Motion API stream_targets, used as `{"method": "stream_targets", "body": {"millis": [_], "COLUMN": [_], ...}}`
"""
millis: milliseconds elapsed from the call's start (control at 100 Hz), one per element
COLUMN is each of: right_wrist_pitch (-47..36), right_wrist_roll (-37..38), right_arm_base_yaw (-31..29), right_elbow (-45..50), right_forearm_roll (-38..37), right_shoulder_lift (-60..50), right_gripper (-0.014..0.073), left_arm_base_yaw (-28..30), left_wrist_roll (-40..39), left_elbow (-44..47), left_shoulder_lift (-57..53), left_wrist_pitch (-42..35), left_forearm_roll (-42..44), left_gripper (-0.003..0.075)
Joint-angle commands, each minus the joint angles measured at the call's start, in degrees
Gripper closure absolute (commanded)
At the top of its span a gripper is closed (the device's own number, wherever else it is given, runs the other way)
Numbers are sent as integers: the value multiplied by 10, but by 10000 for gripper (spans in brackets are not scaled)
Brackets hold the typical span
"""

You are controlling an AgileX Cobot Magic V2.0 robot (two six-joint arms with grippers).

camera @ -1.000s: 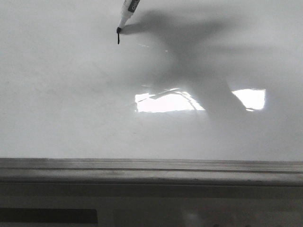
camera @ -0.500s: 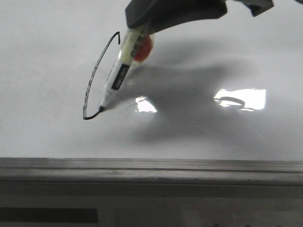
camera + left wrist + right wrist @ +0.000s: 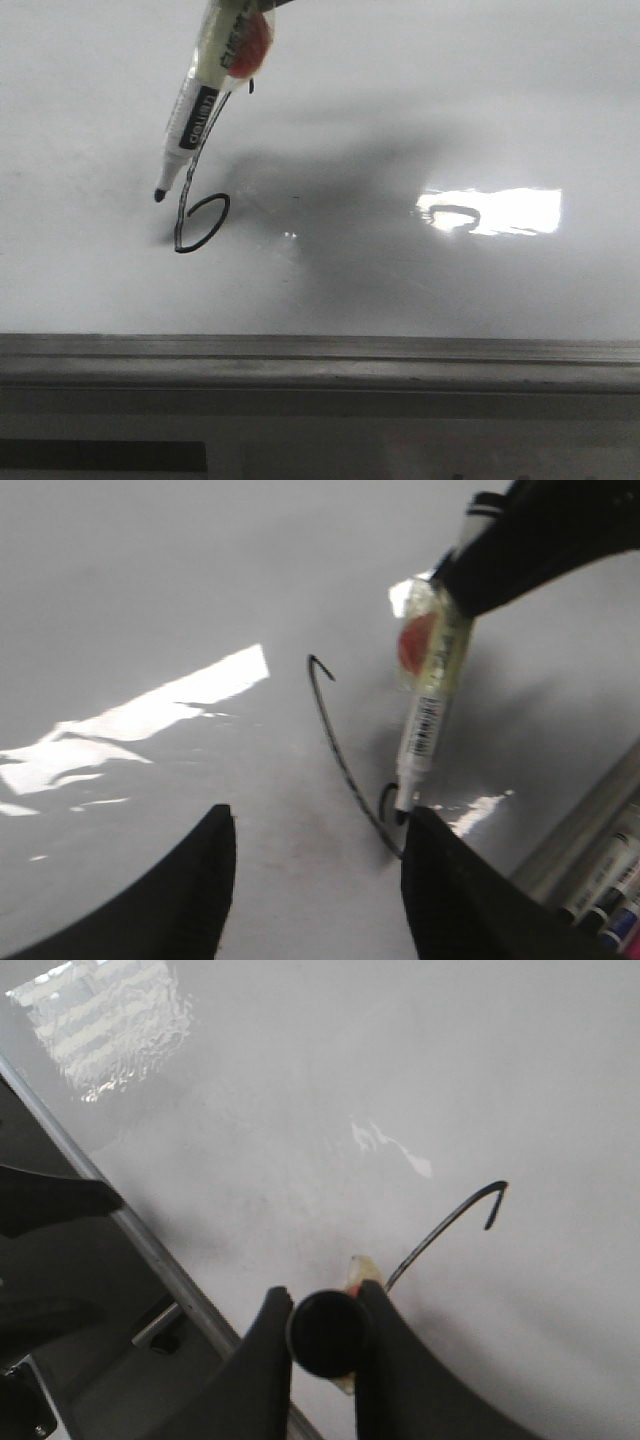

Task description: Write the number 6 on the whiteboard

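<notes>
Marker (image 3: 195, 105) pinched in the right gripper (image 3: 322, 1335), both fingers closed on the barrel just below its black butt end, so that the nib points down and away toward the whiteboard (image 3: 450, 100). Held at a steep slant, probably to keep the arm out from over the stroke and the nib free to travel. Red blob and clear tape on the barrel, likely padding for a firmer grip.

Nib just left of the 6 (image 3: 195, 215), apart from its own faint shadow on the board, so judged lifted off the surface rather than pressing. Digit sits left of centre on the board, above the rail (image 3: 320, 360): long slanted stroke with a small hook at the top, small loop at the base that looks closed or nearly so. Reads as a finished or near-finished figure. Bright glare (image 3: 500, 210) well to the right of it, no part of the writing.

Left gripper (image 3: 315, 880) open, fingers spread, nothing between them, hanging above the board near the digit; seemingly parked there to watch, not to work.

Ledge (image 3: 575, 845) along the board's edge is bare. Spare pens (image 3: 610, 890) lying side by side beyond it; count and colours too blurred to tell.
</notes>
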Motion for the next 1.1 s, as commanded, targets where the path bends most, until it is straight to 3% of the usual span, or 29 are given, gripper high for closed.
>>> {"method": "stream_targets", "body": {"millis": [0, 150, 530, 620, 770, 970, 1020, 1090], "right_wrist_pitch": [-34, -41, -17, -10, -9, -9, -9, -11], "right_wrist_roll": [-8, -8, -8, -8, -8, -8, -8, -8], "right_arm_base_yaw": [15, 36, 42, 42, 42, 42, 42, 42], "right_elbow": [-19, -19, -19, -19, -19, -19, -19, -19], "right_forearm_roll": [-5, -7, 5, 5, 6, 6, 6, 6], "right_shoulder_lift": [-13, -13, -13, -13, -13, -13, -13, -13], "right_gripper": [664, 664, 664, 664, 664, 651, 606, 463], "left_arm_base_yaw": [-44, -87, -89, -89, -89, -89, -89, -89], "left_wrist_roll": [-2, -2, -2, -2, -2, -2, -2, -2], "left_elbow": [-15, -26, -54, -54, -54, -54, -54, -54], "left_shoulder_lift": [41, 118, 233, 238, 238, 238, 238, 238], "left_wrist_pitch": [-73, -114, -176, -185, -184, -183, -183, -183], "left_forearm_roll": [3, 1, -47, -56, -59, -59, -59, -59], "left_gripper": [375, 375, 379, 455, 737, 741, 741, 741]}}
